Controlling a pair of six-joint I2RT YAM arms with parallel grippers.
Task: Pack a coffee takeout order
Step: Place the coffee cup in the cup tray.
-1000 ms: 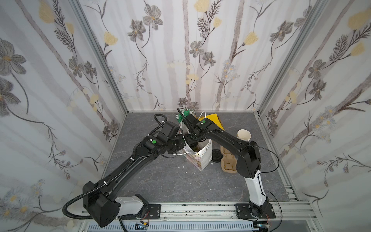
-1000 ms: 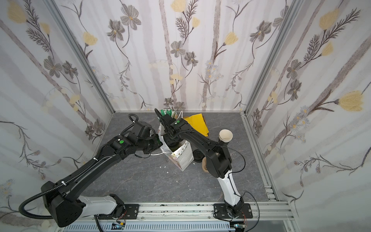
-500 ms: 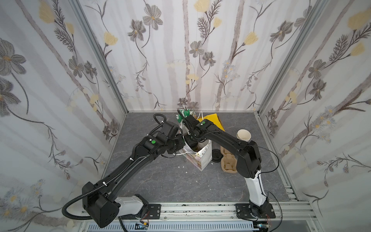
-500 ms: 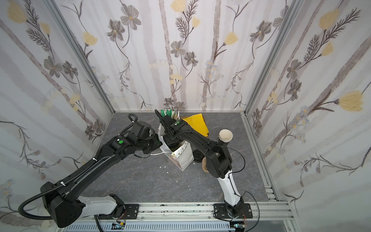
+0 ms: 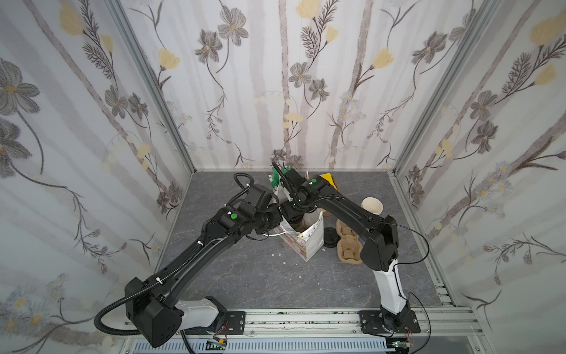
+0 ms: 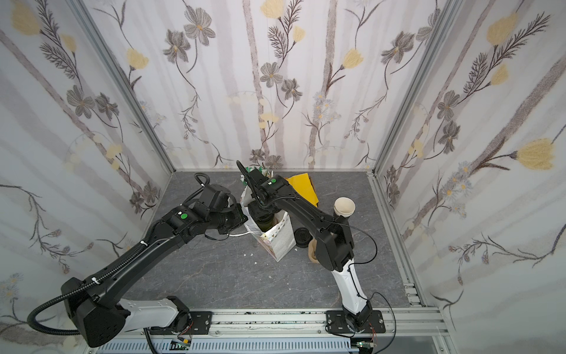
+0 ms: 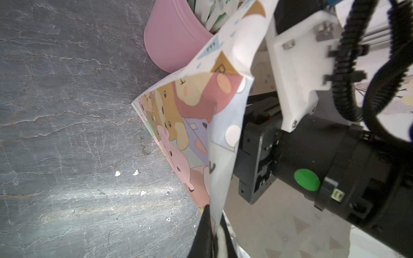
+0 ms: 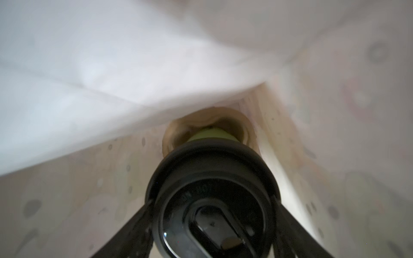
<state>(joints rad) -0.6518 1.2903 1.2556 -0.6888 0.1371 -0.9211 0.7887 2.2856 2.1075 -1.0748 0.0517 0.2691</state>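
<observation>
The small green paper cup with the black plastic lid [image 8: 212, 212] is seen deep inside the white paper bag printed with cartoon animals [image 5: 311, 242]. Its base is lowered into a tan moulded pulp socket [image 8: 244, 131] at the bag's bottom. The lid is flanked on both sides by the right jaws. Whether its rim is gripped or only just cleared cannot be told from the blurred right wrist view. In the left wrist view the bag's upper edge is pinched between the tightly closed left jaws, so that the mouth is held open.

Several failures can be foreseen. If the right jaws are lifted before the rim is fully freed, the lid may be dragged off, or the cup pulled out of its socket and tipped. Whether the cup is fully seated cannot be judged; if it is not, it could be toppled on release. A slack white fold of the bag wall hangs close above the cup and could be caught by the wrist on the way out, so that the light bag is pulled over on the grey stone-patterned table [image 5: 245, 275]. Should the pinched edge be let slip or torn, the mouth would be collapsed onto the right arm. The folded bright yellow napkin [image 6: 301, 187] lies on the table behind the bag, not yet packed. The thin tan stick cannot be made out.
</observation>
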